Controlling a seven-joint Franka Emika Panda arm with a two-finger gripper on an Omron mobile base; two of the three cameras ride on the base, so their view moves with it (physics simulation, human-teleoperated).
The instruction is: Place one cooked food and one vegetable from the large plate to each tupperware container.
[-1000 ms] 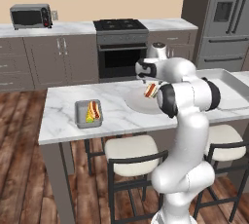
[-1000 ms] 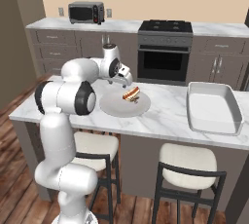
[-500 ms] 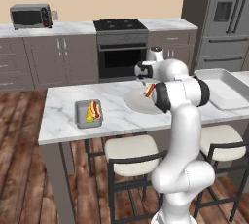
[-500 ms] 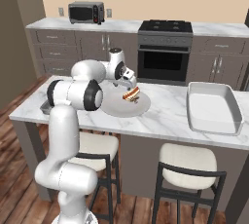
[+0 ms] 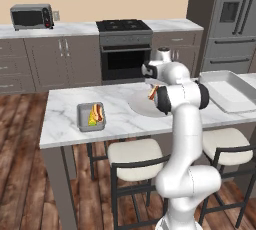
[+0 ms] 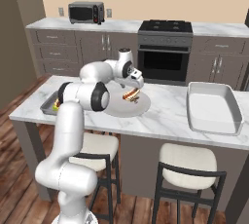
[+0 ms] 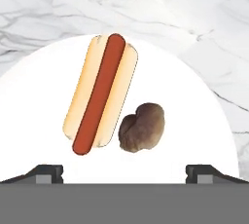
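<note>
Plate (image 7: 204,121) in hand view bears hot dog (image 7: 100,113), brown lump (image 7: 142,127); tool (image 7: 124,173) spread apart.

A microwave (image 5: 31,16) is sitting on the back counter (image 5: 75,28) to my left, a stove (image 5: 122,25) is standing behind the marble island (image 5: 65,124), a deep white tray (image 6: 212,108) is lying at the island's right end, and two stools (image 6: 187,162) are waiting beneath.
</note>
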